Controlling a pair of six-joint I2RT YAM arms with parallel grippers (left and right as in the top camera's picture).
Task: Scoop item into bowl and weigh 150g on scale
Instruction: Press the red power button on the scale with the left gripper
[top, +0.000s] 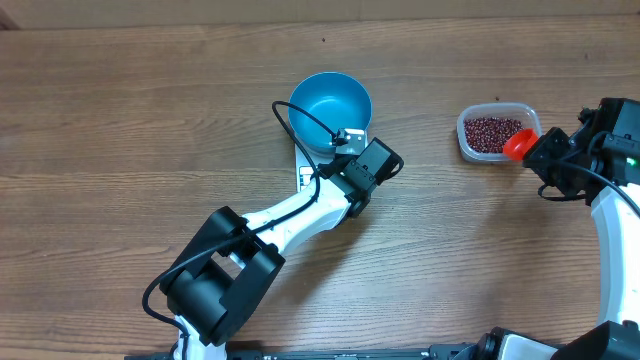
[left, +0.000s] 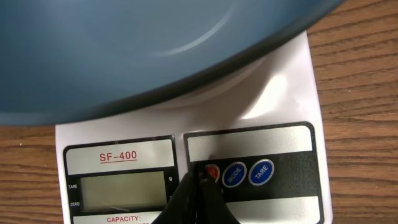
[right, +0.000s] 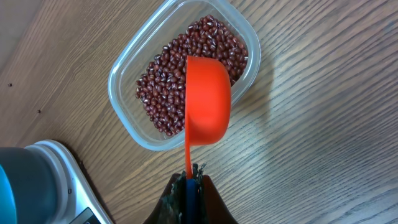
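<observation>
The beans (right: 165, 87) are small, oval and dark red-brown, some with a pale mark. They are too many to count. You see them as one loose heap in one clear plastic tub (right: 122, 109), a rounded rectangle with thin glossy walls. The tub stands in the right half of the table (top: 150, 100), nearer its far edge.

Over the tub's rim there is one orange-red plastic scoop (right: 208, 99), with a smooth round cup and a thin flat handle. The cup is turned on its side, so you cannot tell if it holds beans. Your right gripper (right: 193, 171) is fully closed on the end of this handle.

The one bowl (top: 330, 105) is round, bright blue and smooth. It sits on the one scale (left: 280, 93), near the middle of the table and well apart from the tub. The scale is flat, white and rectangular, and the bowl covers its back part. The front panel shows a grey display and three round buttons: one red and two blue, marked MODE and TARE.

Your left gripper (left: 200, 177) is fully closed and holds nothing. Its dark tips lie at the red button, but you cannot tell if they press it.

The table is brown wood with a fine grain.
</observation>
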